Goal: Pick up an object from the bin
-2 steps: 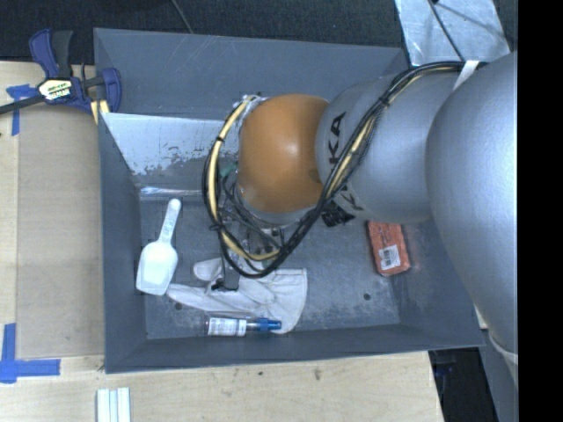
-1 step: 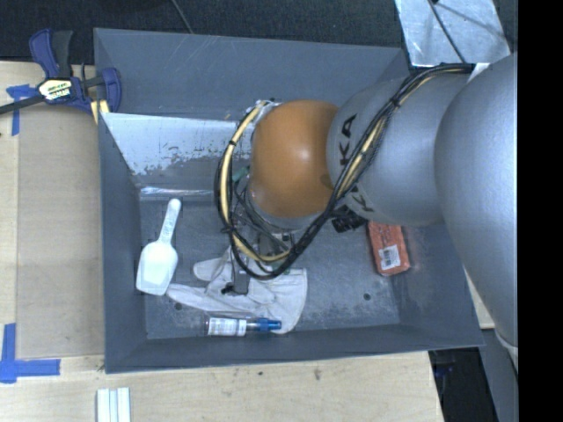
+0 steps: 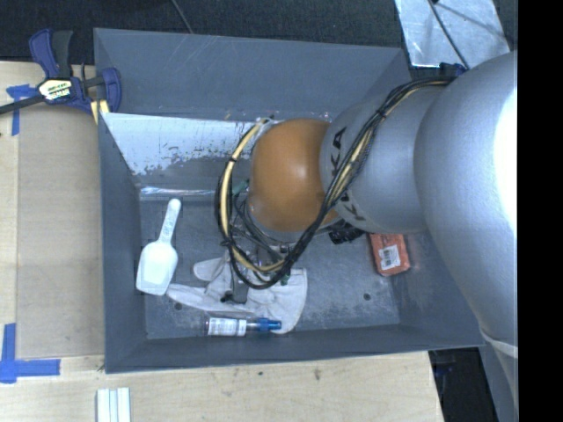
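My gripper (image 3: 235, 284) hangs low in the middle of the bin, mostly hidden under the arm's orange cover and cables. Its dark lower end sits right over a crumpled white cloth (image 3: 283, 302) spread on the bin floor. A clear tube with a blue cap (image 3: 243, 326) lies just in front of the cloth, near the bin's front wall. To the left of the gripper rests a white plastic scoop (image 3: 158, 262), its handle pointing toward the back.
A small orange-red packet (image 3: 390, 254) lies on the right side of the floor, partly under the arm. The arm's big grey body covers the bin's right and back part.
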Available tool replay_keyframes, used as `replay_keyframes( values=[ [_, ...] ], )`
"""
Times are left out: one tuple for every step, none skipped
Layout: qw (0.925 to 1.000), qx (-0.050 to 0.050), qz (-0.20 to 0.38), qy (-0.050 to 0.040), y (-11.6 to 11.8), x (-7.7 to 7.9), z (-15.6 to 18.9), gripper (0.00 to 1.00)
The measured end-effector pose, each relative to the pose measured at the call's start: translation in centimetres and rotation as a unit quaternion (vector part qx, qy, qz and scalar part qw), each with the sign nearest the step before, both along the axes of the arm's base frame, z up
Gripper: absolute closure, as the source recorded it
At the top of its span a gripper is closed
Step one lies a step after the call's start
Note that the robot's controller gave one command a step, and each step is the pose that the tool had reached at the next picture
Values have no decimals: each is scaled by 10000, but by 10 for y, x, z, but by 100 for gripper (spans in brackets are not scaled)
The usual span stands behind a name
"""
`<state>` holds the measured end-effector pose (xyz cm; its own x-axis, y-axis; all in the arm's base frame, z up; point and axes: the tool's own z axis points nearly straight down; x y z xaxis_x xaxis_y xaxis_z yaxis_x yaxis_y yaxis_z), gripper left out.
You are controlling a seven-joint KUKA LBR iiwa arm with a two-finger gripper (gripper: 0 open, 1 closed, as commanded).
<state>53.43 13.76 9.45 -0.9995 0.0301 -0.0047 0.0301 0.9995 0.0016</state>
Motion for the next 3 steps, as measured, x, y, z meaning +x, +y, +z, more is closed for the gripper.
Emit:
replay_keyframes(
  values=[
    [9998, 15, -199, -64, -7, -12, -21, 100],
    [9998, 15, -198, -64, -7, -12, -21, 100],
    [9922, -9, 1247, -46, 13, -4, -17, 100]
  ],
)
